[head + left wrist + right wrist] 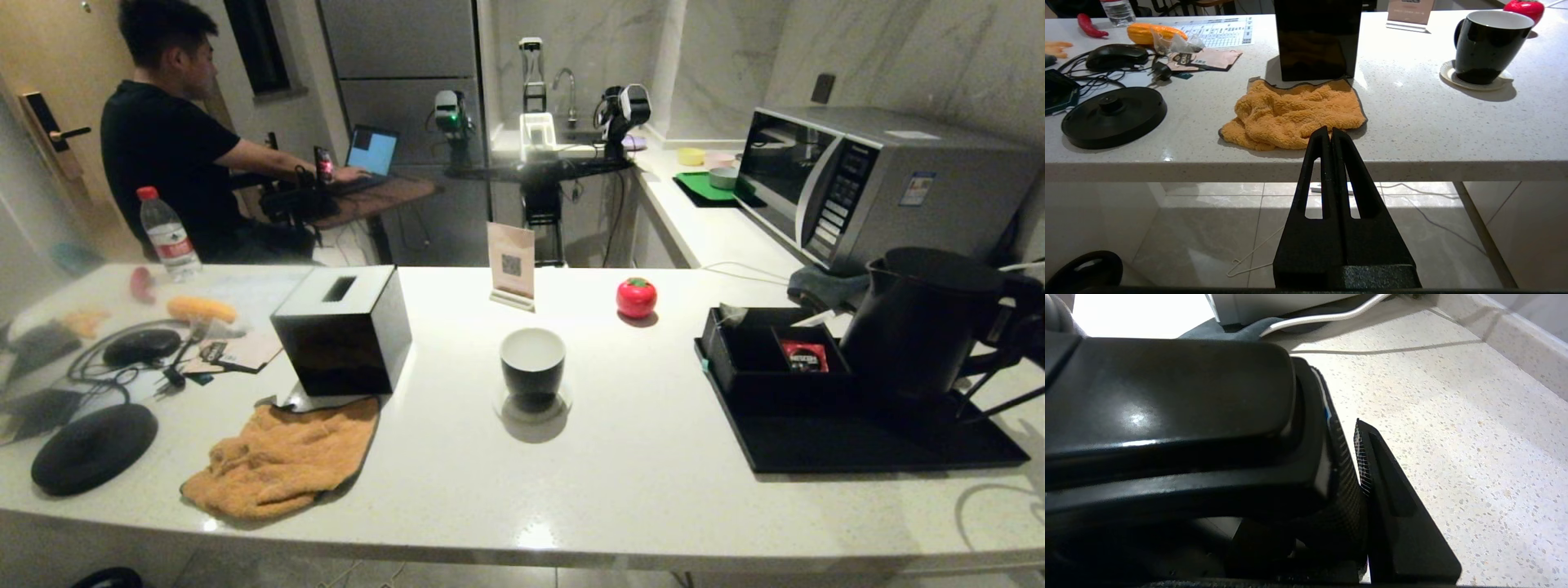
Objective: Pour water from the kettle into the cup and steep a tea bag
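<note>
The matte black kettle (918, 322) stands on a black tray (857, 447) at the right of the counter. My right gripper (1011, 327) is shut on its loop handle (1167, 416); one finger (1392, 498) presses against the handle's side and the other is hidden behind it. The black cup (532, 366), white inside, sits on a small coaster at mid-counter, also seen as the cup (1488, 47) in the left wrist view. A small grey-green pouch (729, 312) lies at the corner of the tray's box. My left gripper (1330, 130) is held level, shut and empty, in front of the counter's front edge.
A black square box (343, 331) and an orange cloth (282, 457) lie left of the cup. The kettle's round base (94, 447) sits far left among cables. A red sachet (804, 356), a red tomato-shaped timer (636, 296), a sign card (511, 265) and a microwave (882, 184) are nearby.
</note>
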